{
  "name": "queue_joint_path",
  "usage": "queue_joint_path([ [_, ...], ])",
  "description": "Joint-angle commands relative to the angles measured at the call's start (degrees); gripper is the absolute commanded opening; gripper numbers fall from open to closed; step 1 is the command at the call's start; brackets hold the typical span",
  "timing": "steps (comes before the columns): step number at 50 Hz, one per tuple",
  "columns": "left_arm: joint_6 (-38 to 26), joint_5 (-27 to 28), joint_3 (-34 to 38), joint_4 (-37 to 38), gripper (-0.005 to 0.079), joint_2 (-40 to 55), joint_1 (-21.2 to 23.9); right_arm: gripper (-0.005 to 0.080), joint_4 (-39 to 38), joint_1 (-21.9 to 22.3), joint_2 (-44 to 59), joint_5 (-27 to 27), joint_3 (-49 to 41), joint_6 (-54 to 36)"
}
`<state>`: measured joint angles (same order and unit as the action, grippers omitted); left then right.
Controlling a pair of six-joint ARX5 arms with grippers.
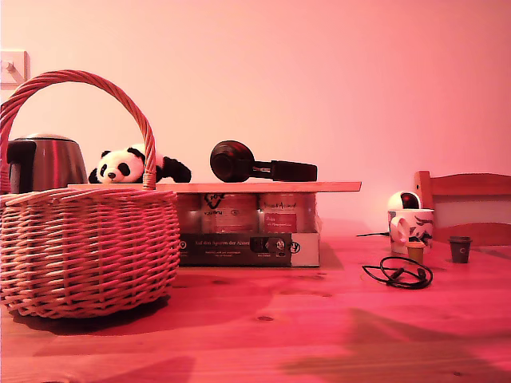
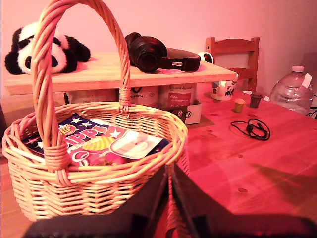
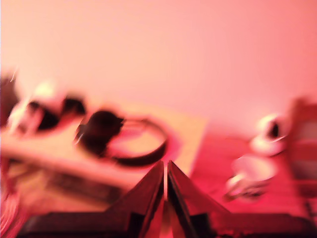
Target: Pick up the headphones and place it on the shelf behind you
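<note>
nearest the exterior cam is bare table (image 1: 319,335), w/ open room across the front and toward that view's right. the basket (image 1: 84,247) sits at the exterior view's left, handle arching high; inside, per the first wrist view, a colourful printed pack (image 2: 94,141). the first gripper (image 2: 168,198) hangs just short of the basket rim, jaws drawn together to a thin slit, nothing held. the second gripper (image 3: 165,191) is likewise pinched nearly closed and empty; its view is blurred, aimed at the board.

mid-table at the exterior view's right: a coiled cable (image 1: 399,274), two small cups (image 1: 459,249) and a mug (image 1: 411,226), apart from each other w/ free wood between.

further back, the shelf (image 1: 319,187) lies flat on jars in a dark box (image 1: 239,249), its edge overhanging the box toward the exterior view's right. the headphones (image 1: 255,165) rest on the shelf, near mid-board, band lying toward the free end. a toy panda (image 1: 128,166) lies on the shelf behind the basket handle, well apart from the headphones. a kettle (image 1: 44,159) shows behind the basket; a chair (image 1: 467,195) stands by the wall.
</note>
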<state>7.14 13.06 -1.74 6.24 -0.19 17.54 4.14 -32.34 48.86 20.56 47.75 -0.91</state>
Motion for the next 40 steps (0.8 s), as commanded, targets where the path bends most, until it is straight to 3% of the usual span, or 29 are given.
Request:
queue_joint_path([
  [1, 0.2, 0.2, -0.2, -0.2, -0.0019, -0.5, 0.1, -0.0013, -0.4, -0.2, 0.3, 1.0, -4.3, 0.0],
  [15, 0.1, 0.0, -0.2, 1.0, -0.0019, -0.5, 0.1, -0.0013, -4.9, 1.3, -7.2, 1.1, -14.3, -0.9],
  [23, 0.1, 0.0, -0.2, 4.6, -0.0019, -0.5, 0.1, -0.0013, -11.6, 7.6, -9.0, 0.5, -18.4, -3.2],
  [35, 0.1, 0.0, -0.2, 10.1, -0.0019, -0.5, 0.1, -0.0013, -15.4, 19.6, -8.2, -16.4, -19.4, -4.5],
  [40, 0.1, 0.0, -0.2, 11.5, -0.0019, -0.5, 0.1, -0.0013, -15.1, 21.3, -8.3, -24.1, -19.4, -5.0],
])
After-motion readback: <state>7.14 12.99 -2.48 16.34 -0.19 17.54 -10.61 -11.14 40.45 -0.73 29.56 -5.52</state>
